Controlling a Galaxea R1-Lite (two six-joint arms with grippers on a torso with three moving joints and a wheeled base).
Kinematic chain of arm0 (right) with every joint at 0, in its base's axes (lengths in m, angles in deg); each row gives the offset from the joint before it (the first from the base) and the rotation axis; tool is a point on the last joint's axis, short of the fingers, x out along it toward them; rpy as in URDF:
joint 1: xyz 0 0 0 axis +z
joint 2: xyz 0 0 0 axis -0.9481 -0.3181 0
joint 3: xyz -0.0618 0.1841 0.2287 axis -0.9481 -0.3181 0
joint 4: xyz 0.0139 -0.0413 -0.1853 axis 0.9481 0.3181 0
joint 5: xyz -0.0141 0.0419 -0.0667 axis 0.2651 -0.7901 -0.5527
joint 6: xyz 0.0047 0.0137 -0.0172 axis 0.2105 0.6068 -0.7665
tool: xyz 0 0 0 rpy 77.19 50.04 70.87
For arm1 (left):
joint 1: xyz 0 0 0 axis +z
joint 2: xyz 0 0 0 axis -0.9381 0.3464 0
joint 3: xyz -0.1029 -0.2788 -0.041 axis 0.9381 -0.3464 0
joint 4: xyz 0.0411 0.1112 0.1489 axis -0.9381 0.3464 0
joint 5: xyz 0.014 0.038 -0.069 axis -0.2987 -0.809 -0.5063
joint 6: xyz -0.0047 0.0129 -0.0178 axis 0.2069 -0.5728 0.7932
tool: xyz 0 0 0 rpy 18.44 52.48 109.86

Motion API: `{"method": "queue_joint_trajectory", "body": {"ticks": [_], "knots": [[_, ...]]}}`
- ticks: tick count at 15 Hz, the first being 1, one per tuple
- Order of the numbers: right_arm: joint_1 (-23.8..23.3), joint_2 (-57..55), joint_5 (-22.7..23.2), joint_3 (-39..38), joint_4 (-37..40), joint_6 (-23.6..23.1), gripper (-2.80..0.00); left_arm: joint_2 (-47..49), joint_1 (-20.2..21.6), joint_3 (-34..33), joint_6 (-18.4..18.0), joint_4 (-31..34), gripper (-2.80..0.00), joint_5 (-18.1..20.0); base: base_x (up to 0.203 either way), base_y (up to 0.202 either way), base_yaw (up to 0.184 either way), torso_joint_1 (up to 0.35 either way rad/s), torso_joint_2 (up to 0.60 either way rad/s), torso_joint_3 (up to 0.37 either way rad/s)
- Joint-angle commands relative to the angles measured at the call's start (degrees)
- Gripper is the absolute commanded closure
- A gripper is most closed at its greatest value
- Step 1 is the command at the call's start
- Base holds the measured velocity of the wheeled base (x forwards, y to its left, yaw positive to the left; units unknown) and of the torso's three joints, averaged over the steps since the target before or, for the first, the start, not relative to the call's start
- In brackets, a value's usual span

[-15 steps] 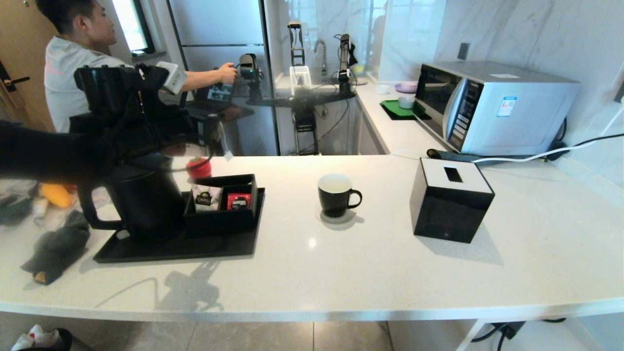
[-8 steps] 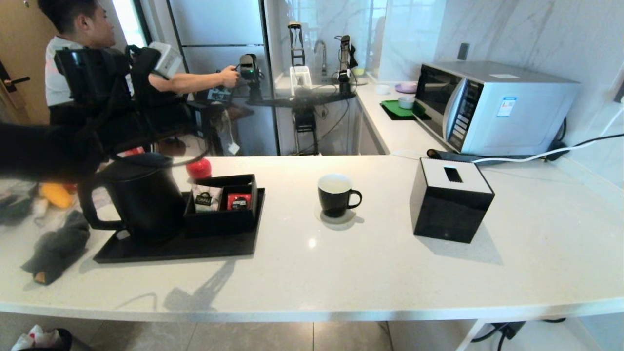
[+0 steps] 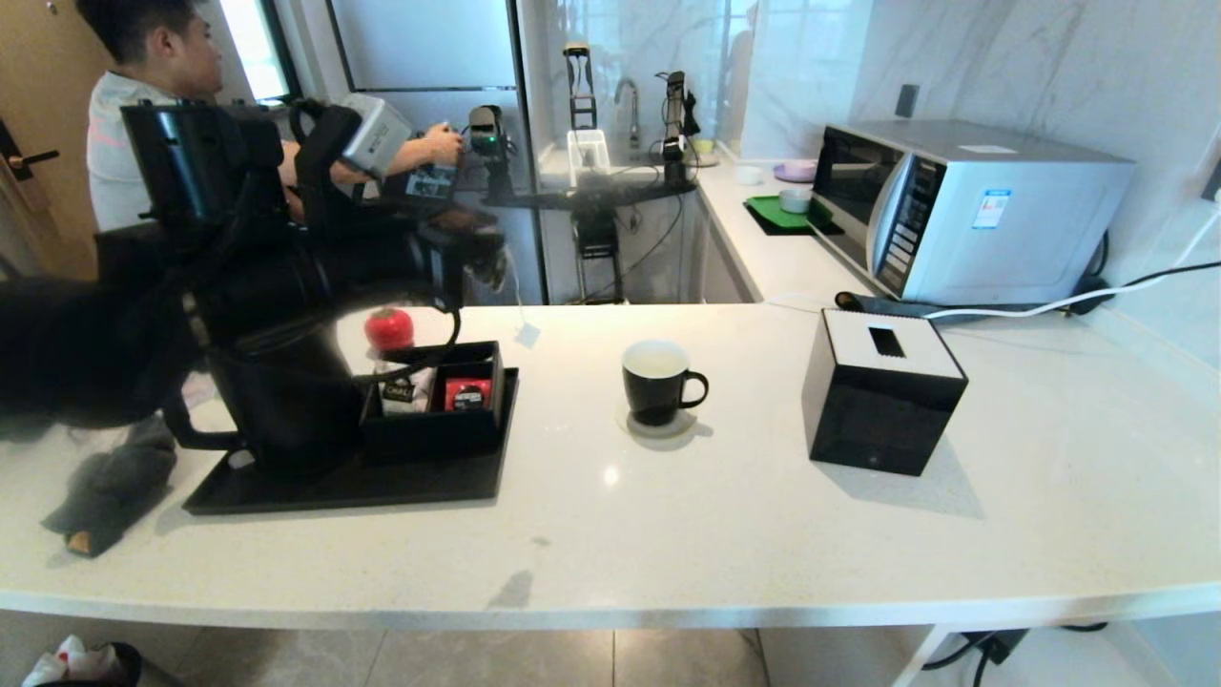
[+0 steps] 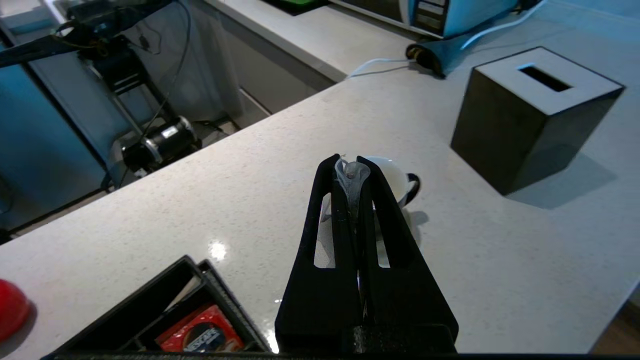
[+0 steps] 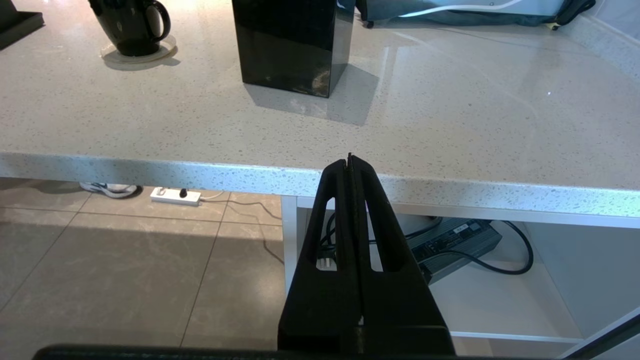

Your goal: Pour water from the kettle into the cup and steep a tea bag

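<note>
My left gripper (image 3: 488,260) hangs above the counter between the organiser box and the cup, shut on the tea bag (image 4: 352,173). The bag's translucent top bulges out between the fingertips. Its thin string drops to a small white tag (image 3: 526,334) swinging to the left of the cup (image 3: 657,380). The cup is a black mug with a white inside, standing on a coaster; in the left wrist view it (image 4: 397,176) peeks out just behind the fingers. The matte black kettle (image 3: 286,401) stands on the black tray (image 3: 353,487), under my left arm. My right gripper (image 5: 349,161) is shut and empty, parked below the counter's front edge.
A black organiser box (image 3: 434,425) with a white sachet and a red sachet (image 3: 467,393) sits on the tray. A round red fruit lies behind it. A black tissue box (image 3: 882,391) is to the right of the cup, with a microwave (image 3: 963,210) beyond. A grey cloth (image 3: 110,482) lies at the far left.
My left arm has swung right from above the kettle toward the cup, carrying the tea bag; the dangling tag now hangs over the counter left of the cup.
</note>
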Motion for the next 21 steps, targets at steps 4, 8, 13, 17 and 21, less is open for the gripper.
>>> {"method": "queue_joint_trajectory", "body": {"ticks": [4, 8, 13, 17, 21], "knots": [[0.06, -0.07, 0.05, 0.0, 0.0, -0.03, 0.0, -2.78, -8.4, -0.67, -0.06, 0.28, 0.0, -0.59, 0.0, 0.0, 0.0, 0.0, 0.0, 0.0], [-0.02, -0.07, 0.05, 0.0, 0.0, -0.03, 0.0, -3.0, -11.91, -0.63, -0.04, 0.38, 0.0, -3.17, 0.0, 0.0, 0.0, 0.0, 0.0, 0.0], [-0.01, -0.07, -0.04, 0.0, 0.07, -1.46, 0.0, -2.65, -17.52, -0.66, -0.13, 0.47, 0.0, -3.56, 0.0, 0.0, 0.0, 0.0, 0.0, 0.0], [0.09, -1.36, 1.31, 4.24, 0.67, -5.41, 0.0, -2.73, -19.66, -1.6, -0.26, 0.25, 0.0, -5.57, 0.0, 0.0, 0.0, 0.0, 0.0, 0.0], [1.61, -15.49, 5.39, 15.54, -0.5, -5.64, 0.0, -4.08, -20.05, -4.26, -0.31, -0.14, 0.0, -5.58, 0.0, 0.0, 0.0, 0.0, 0.0, 0.0]]}}
